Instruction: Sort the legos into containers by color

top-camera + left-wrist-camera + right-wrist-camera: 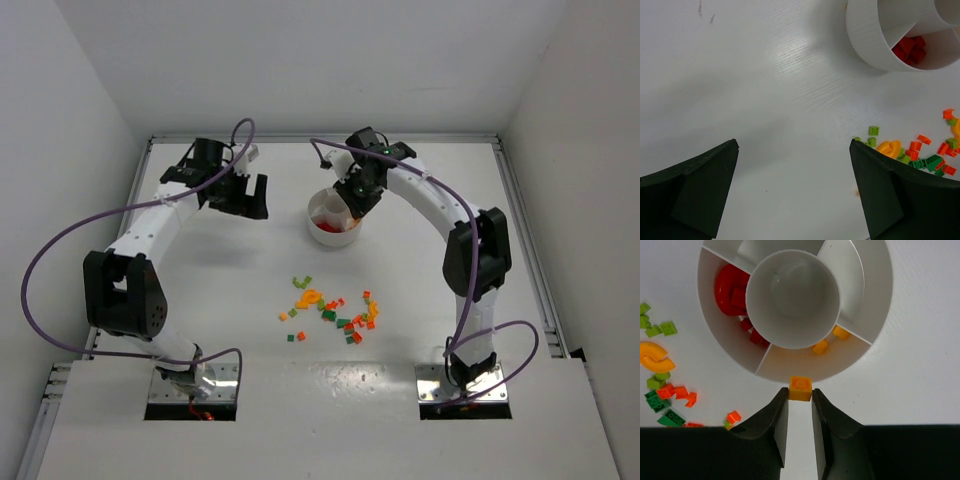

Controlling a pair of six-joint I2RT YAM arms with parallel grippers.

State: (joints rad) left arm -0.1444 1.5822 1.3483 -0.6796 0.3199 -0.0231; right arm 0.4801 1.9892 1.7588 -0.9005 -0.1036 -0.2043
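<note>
Right gripper (800, 398) tips flank yellow brick (800, 388) at dish (881, 315) rim, 6 o'clock; grip unclear. Left gripper (794, 146) gapes, empty. Dish top cropped. White table (240, 330), white walls (300, 60).

- The left arm (150, 225) rises from the lower left of the top view and bends toward the upper centre.
- The left gripper (245, 195) points down with its jaws spread wide and nothing between them.
- The right arm (440, 200) arches from the lower right up and back toward the centre.
- The right gripper (800, 396) points down with its jaws narrowly apart and a yellow brick (800, 388) between the tips. Whether they pinch it is unclear.
</note>
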